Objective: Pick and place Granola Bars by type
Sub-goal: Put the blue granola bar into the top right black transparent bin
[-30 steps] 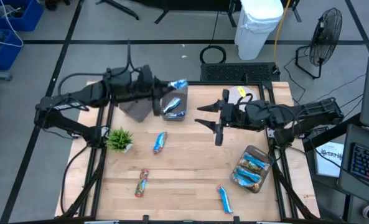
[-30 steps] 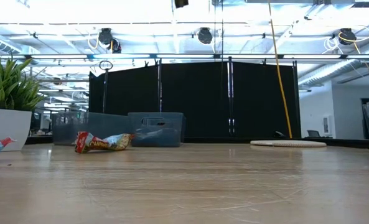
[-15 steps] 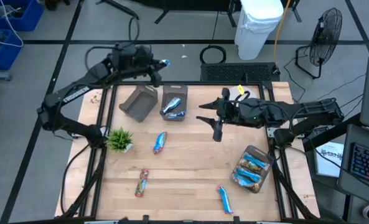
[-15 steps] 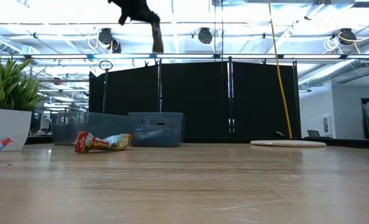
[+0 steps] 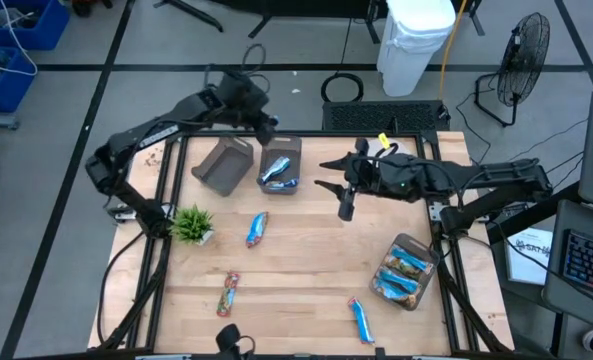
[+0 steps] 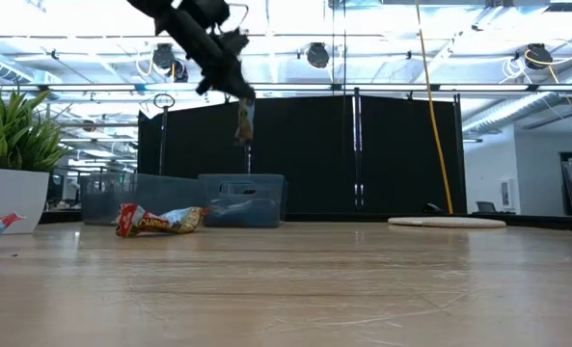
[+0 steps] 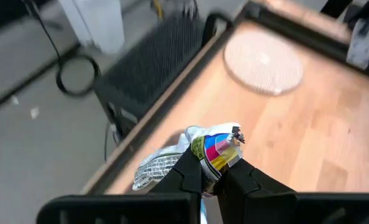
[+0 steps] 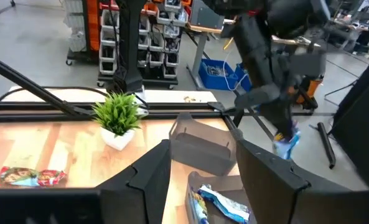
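My left gripper (image 5: 269, 124) is shut on a granola bar (image 6: 244, 121) high over the table's far edge, beside the two grey bins. The nearer bin (image 5: 280, 165) holds blue-and-white bars; the other bin (image 5: 223, 165) lies tilted next to it. My right gripper (image 5: 338, 188) is open and empty above the table's middle, pointing toward the bins. Loose bars lie flat on the table at the middle (image 5: 257, 228), near left (image 5: 227, 293) and near right (image 5: 360, 320). A third bin (image 5: 406, 270) at the right holds several bars. My left gripper pinches the bar between its two fingers (image 7: 189, 173) near one end. The crimped wrapper end (image 7: 216, 148) sticks out past the fingertips. The fingers point slanting down. The bar hangs below them, lifted clear of the table and bins.
A small green plant in a white pot (image 5: 192, 223) stands at the table's left. A round white pad (image 7: 263, 62) lies at the far right corner. There is bare wood between the loose bars and along the near edge (image 5: 296, 300).
My left gripper, still shut on the bar, has gone from over the bins toward the table's far edge and has come down into the low view. The bar stays hanging from it.
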Motion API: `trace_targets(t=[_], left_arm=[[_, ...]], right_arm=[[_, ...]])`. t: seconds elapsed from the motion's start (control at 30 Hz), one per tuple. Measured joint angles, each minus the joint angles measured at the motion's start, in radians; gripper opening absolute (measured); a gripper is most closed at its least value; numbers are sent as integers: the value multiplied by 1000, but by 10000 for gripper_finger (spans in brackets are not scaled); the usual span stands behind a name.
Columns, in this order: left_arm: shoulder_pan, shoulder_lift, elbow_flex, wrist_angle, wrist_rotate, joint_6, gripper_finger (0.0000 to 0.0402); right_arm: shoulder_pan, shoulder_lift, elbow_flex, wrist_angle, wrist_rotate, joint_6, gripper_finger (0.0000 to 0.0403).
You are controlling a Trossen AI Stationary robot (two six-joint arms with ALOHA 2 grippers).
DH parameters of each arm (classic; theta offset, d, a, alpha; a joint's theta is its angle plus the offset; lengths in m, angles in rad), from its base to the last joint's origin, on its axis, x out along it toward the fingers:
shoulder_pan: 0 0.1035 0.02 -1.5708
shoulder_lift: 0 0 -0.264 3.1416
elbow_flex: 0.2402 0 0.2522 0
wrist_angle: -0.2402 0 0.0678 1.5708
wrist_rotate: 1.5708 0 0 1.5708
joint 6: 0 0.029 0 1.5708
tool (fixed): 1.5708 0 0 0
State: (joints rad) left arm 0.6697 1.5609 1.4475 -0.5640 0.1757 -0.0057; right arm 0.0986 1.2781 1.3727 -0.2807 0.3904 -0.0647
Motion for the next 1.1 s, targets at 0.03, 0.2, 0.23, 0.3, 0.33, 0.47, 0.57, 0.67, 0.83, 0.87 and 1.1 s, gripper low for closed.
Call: trace_targets(t=[0.03,0.2,0.23,0.3,0.33,0.47,0.57,0.67,0.83,0.87,1.1], left_arm=[[0,15,0,-10,8,-6,25],[-5,70,0,-82,16,-22,25],[-10,80,0,-95,16,-19,25],[-16,98,0,-100,16,-7,25],[-18,105,0,-100,15,-6,25],[-24,130,0,-91,17,-19,25],[-24,157,0,-93,11,-46,25],[-28,184,0,-90,16,-67,25],[-50,228,0,-88,-21,-97,25],[-56,235,0,-86,-44,-102,25],[-75,287,0,-52,-120,-114,24]], right_arm=[[-2,0,-10,15,0,0,173],[-1,0,-62,105,0,0,174],[-1,0,-69,120,0,0,175],[-1,0,-84,153,0,0,175],[-1,0,-91,164,0,0,175],[-1,0,-115,204,-1,0,172],[-1,0,-123,205,-2,0,173],[-1,1,-123,203,-2,0,175],[-1,1,-123,202,-2,0,174],[-1,1,-123,202,-2,0,172],[-1,1,-123,202,-2,1,175]])
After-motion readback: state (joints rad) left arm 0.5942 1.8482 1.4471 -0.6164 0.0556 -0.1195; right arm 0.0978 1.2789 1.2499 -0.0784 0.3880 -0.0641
